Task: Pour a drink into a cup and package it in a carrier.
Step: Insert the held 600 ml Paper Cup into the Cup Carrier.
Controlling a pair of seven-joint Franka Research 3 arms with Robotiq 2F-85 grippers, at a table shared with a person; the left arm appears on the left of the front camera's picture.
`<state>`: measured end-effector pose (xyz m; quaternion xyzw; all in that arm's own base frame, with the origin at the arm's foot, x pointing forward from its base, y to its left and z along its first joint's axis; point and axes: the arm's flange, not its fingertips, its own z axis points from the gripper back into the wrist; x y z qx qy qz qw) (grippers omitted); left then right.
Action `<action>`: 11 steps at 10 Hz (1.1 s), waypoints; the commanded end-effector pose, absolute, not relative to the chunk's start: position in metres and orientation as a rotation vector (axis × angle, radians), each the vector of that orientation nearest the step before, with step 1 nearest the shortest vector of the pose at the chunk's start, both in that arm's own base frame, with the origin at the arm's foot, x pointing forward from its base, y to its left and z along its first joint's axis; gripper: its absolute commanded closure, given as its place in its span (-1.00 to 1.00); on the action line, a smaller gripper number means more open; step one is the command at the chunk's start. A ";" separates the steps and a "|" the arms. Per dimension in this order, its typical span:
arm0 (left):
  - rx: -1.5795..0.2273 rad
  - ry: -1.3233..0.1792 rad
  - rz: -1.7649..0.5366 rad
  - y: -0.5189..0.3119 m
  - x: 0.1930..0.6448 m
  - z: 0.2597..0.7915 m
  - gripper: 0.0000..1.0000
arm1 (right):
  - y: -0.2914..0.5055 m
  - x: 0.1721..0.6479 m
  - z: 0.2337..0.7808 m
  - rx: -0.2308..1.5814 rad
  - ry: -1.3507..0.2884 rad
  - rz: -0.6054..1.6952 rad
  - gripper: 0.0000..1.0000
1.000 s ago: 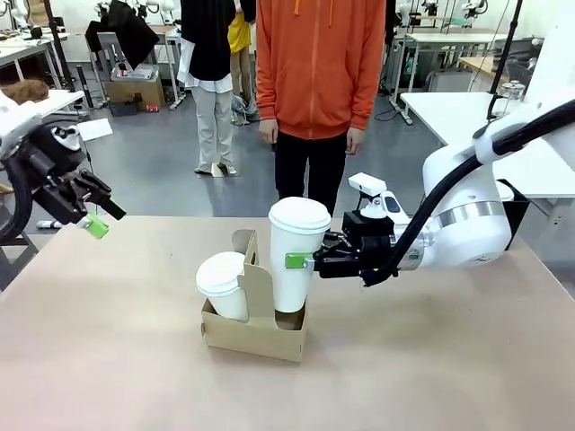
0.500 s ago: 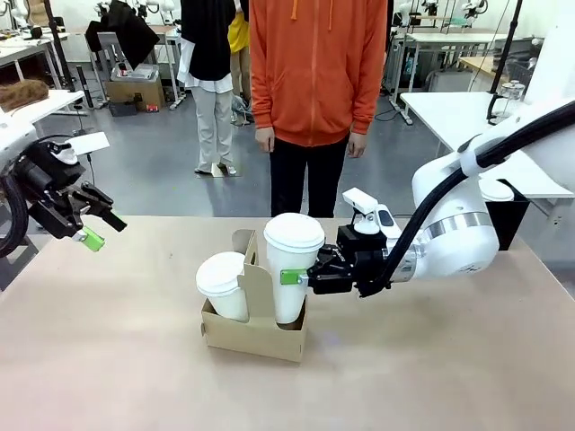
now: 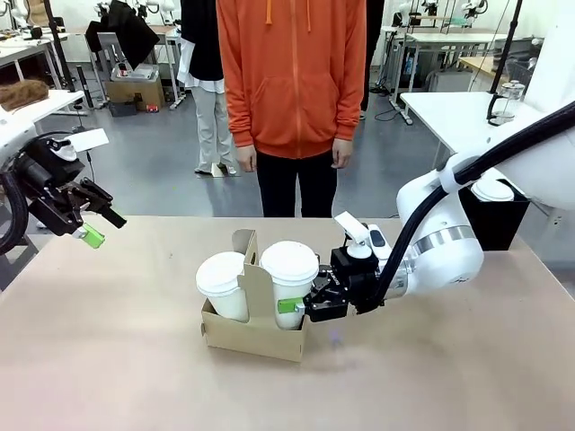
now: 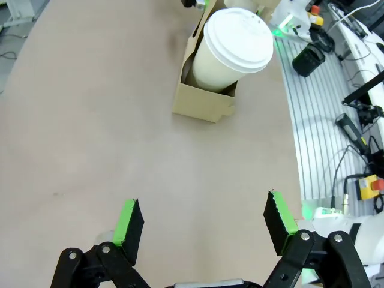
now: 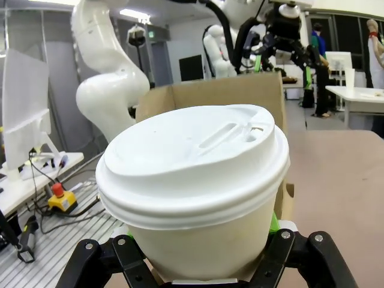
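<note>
On the table (image 3: 108, 359), the carrier (image 3: 253, 334) now has both compartments filled: a second lidded white cup (image 3: 222, 285) sits in its left one, and the cup (image 3: 289, 283) held by the right gripper (image 3: 296, 306) sits low in the right one, beside the upright handle tab. A second ago that cup hung higher, with much more of its side above the cardboard wall; it has since sunk until mostly its lid and upper part stand clear. The right gripper has come down with it, fingers clamped on the cup's sides, a green pad (image 3: 288, 306) showing at the carrier's rim. From the right wrist, the cup (image 5: 192, 192) rises between the fingers, with cardboard behind it. The left gripper (image 3: 97, 226) hangs well off at the table's left edge, slightly lower than before, fingers (image 4: 129, 223) spread wide apart, holding nothing. The person in orange (image 3: 287, 81) has shifted left.
</note>
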<state>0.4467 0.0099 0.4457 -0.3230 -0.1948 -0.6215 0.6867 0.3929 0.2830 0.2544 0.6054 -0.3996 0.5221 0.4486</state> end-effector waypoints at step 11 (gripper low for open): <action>-0.714 -0.445 -1.385 0.009 0.445 0.448 -1.00 | 0.245 0.410 0.276 1.311 -0.946 1.382 -1.00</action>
